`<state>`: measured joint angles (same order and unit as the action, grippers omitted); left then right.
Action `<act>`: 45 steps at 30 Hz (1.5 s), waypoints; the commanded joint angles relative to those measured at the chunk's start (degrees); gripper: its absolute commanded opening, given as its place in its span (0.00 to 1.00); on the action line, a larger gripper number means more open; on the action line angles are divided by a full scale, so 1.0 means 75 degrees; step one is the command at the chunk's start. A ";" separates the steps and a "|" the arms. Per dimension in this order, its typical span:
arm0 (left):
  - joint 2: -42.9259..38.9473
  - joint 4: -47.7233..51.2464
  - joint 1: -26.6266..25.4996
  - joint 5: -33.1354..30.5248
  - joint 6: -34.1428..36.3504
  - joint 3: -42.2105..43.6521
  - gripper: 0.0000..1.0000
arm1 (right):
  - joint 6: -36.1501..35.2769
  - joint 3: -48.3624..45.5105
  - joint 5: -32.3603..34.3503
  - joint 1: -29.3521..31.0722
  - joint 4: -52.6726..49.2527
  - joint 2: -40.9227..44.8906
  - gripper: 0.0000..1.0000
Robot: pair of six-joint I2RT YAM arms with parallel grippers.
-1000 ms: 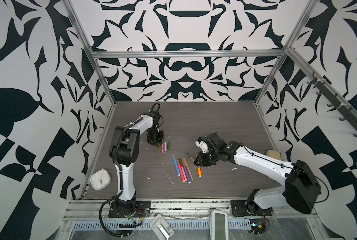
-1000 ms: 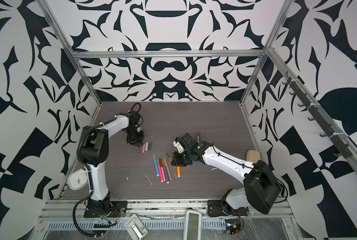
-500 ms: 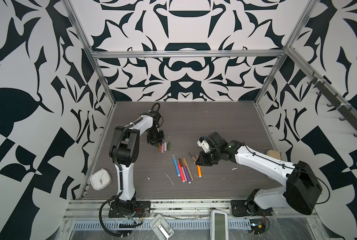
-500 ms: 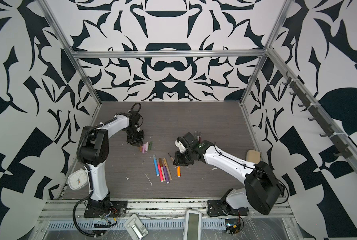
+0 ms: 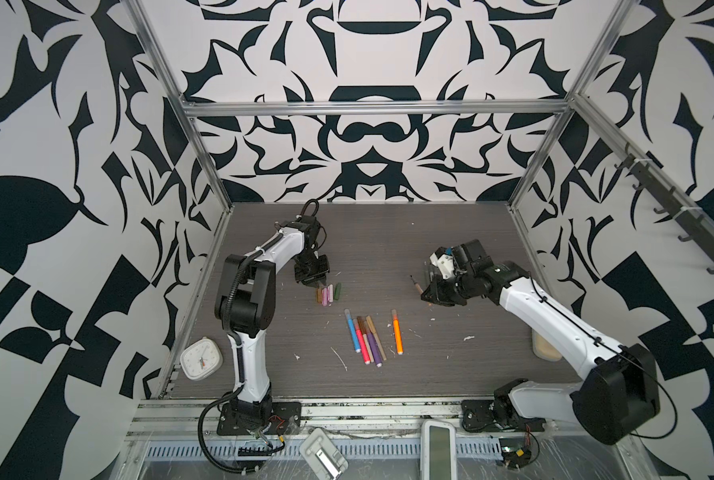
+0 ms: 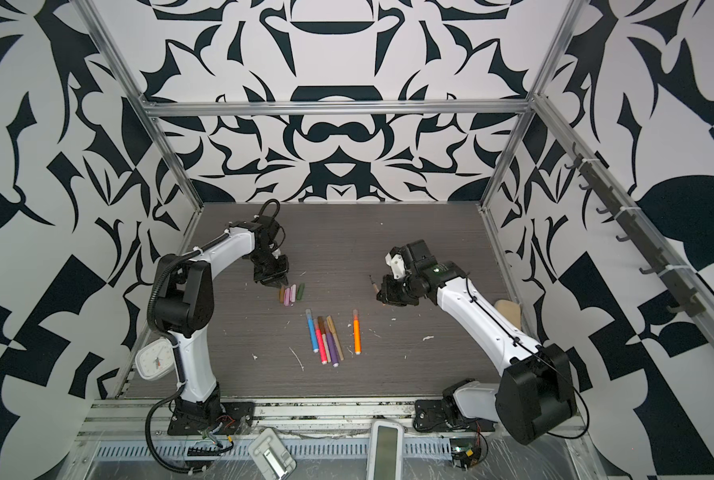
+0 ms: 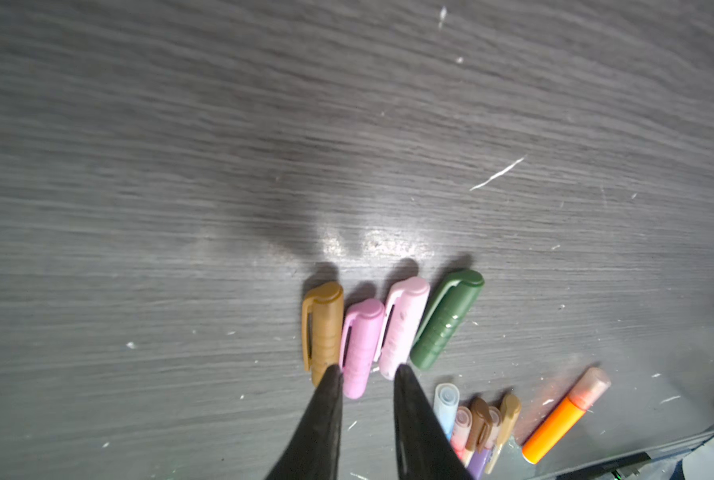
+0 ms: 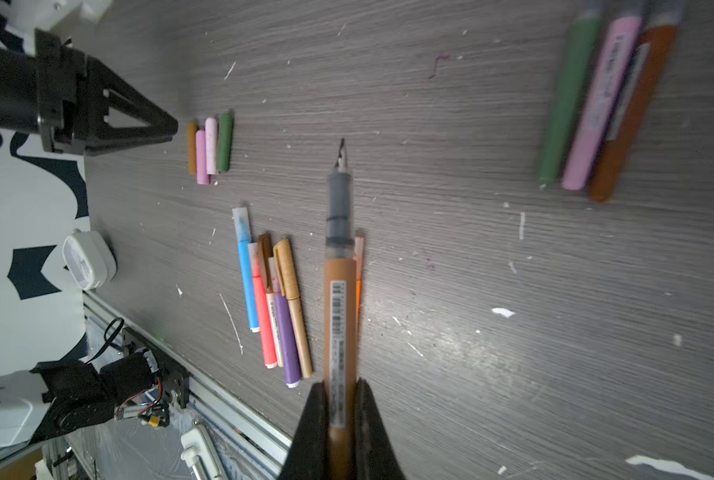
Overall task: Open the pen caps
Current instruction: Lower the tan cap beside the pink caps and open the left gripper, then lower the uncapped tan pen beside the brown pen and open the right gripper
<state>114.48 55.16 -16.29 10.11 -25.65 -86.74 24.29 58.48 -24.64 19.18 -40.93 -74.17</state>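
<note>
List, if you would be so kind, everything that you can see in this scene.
loose caps: four; brown, pink, pale pink, dark green; in a row, left of centre.
capped pens: five; blue, pink-red, brown-capped, purple, gold; bunched mid-table.
orange pen: one; capped; alone beside the bunch.
lying pens: three; green, pink, brown; side by side, shown best in the right wrist view, ends blurred.
brown pen: one; uncapped, nib exposed; held.
clock: one; white; left table edge.
beige object: one; right table edge, partly hidden.
table: one; dark grey wood grain, with white scraps.
left gripper: black; jaws slightly apart, empty, at the cap row's end.
right gripper: black; jaws shut on the brown pen.
</note>
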 commanded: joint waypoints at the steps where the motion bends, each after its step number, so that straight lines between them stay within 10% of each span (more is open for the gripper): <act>1: -0.0357 0.0166 -0.0004 0.0079 -0.0101 0.0183 0.26 | -0.0700 0.0421 0.0151 -0.0645 -0.0737 0.0130 0.00; 13: -0.0872 -0.0642 0.0028 0.0610 -0.0516 0.0504 0.24 | -0.1051 0.0483 0.1703 -0.1808 -0.0414 -0.0979 0.00; 33: -0.1160 -0.0592 0.0484 0.0888 -0.0582 0.0489 0.23 | -0.1248 0.0919 0.0495 -0.2062 0.1436 -0.3490 0.00; 45: -0.1231 -0.0493 0.0651 0.0964 -0.0463 0.0573 0.23 | -0.1164 0.1188 0.0336 -0.2055 0.1402 -0.3723 0.34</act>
<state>107.22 49.12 -11.77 16.40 -29.74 -83.46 15.64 65.01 -21.39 3.81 -30.00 -102.50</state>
